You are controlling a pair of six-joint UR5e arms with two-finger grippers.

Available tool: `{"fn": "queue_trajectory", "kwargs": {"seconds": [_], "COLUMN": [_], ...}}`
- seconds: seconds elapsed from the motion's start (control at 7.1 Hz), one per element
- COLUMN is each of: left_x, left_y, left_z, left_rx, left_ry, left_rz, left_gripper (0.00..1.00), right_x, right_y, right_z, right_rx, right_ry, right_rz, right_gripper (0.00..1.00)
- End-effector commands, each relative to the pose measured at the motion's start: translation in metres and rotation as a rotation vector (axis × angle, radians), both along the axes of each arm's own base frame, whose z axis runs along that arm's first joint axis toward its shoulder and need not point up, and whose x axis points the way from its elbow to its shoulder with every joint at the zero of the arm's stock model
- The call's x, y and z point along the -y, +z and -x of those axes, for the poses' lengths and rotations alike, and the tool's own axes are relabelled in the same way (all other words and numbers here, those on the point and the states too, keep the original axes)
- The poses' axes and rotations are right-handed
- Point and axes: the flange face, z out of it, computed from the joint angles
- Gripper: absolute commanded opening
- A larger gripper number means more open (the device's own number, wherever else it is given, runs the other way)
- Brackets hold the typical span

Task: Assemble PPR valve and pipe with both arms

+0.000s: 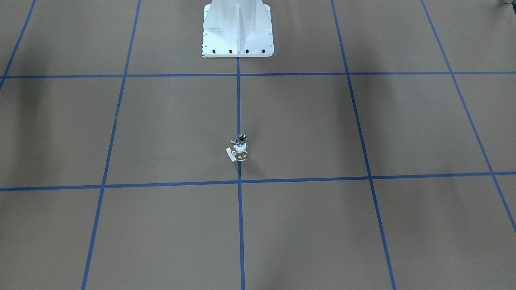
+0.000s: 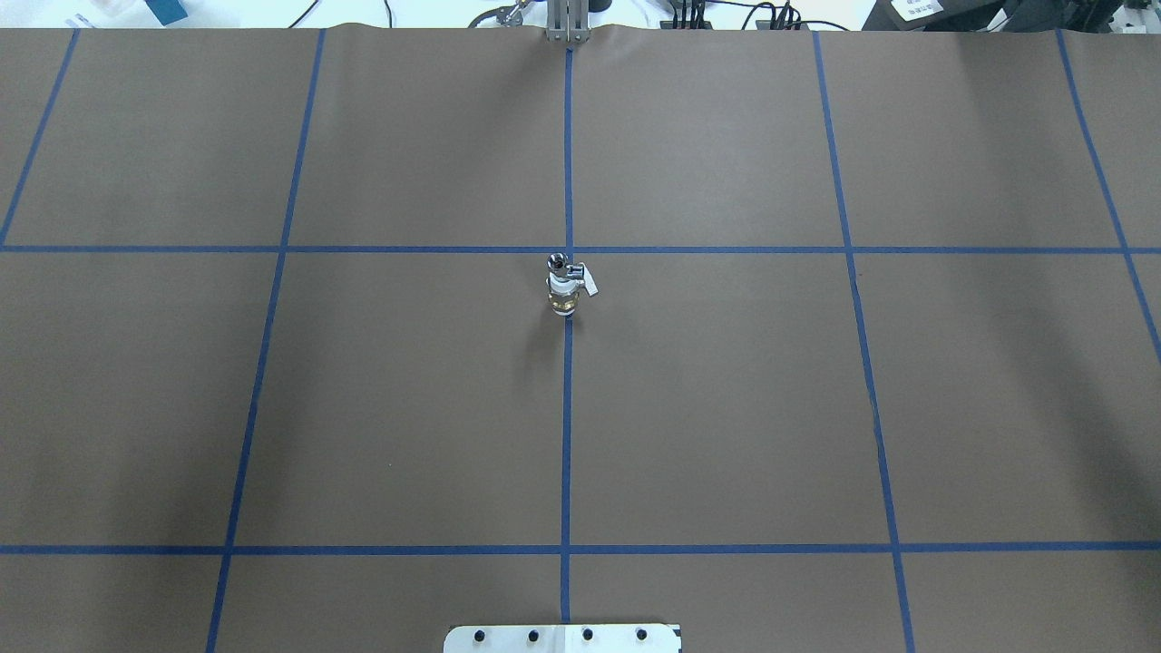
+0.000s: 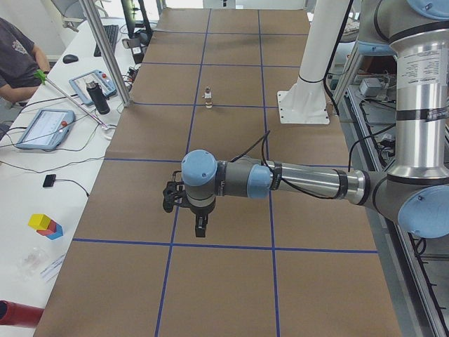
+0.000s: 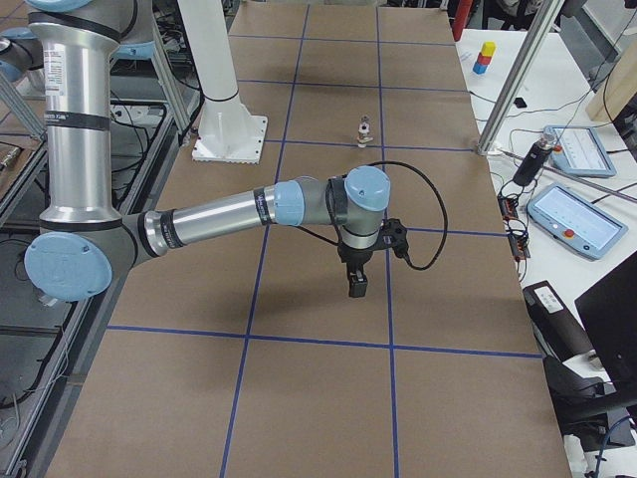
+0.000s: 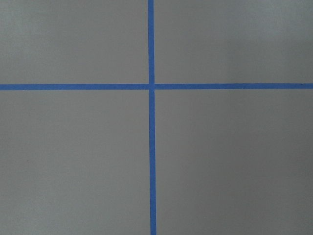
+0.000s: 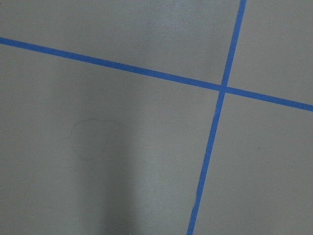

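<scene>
Near the middle of the left side view, the left claw (image 3: pixel 200 226) hangs over the brown paper surface (image 3: pixel 231 281); the right claw (image 4: pixel 356 284) likewise, and whether either is apart or together cannot be told. At frame centre the brass-and-white PPR valve (image 1: pixel 240 153) stands upright on a blue tape line (image 1: pixel 238 100), shiny chrome pipe (image 1: pixel 241 139) on top, white lever (image 1: pixel 230 154) jutting lower left.

pipe (image 1: pixel 241 139) on PPR valve (image 1: pixel 240 153) | upright at table (image 1: pixel 322 133) centre | pedestal (image 1: pixel 238 30) robot-side, well apart
</scene>
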Motion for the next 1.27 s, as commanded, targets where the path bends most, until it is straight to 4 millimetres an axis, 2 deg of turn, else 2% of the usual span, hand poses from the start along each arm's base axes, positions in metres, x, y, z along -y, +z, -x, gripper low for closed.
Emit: {"fn": "queue_trajectory", "kwargs": {"seconds": [0.0, 1.13], "left_x": [0.0, 0.0], "left_y": [0.0, -0.01], "left_z": [0.0, 0.0], "left_rx": [0.0, 0.0], "left_ry": [0.0, 0.005], "left_rz": [-0.002, -0.049], "left_gripper": [1.0, 1.0], "right_x": [0.0, 0.001], "right_y": [-0.001, -0.002], "right_z": [-0.001, -0.003], "right_rx": [0.001, 0.002], "right_ry": [0.001, 0.006], "right_rz": [-0.001, -0.006], "right_gripper": [0.99, 0.99]}}
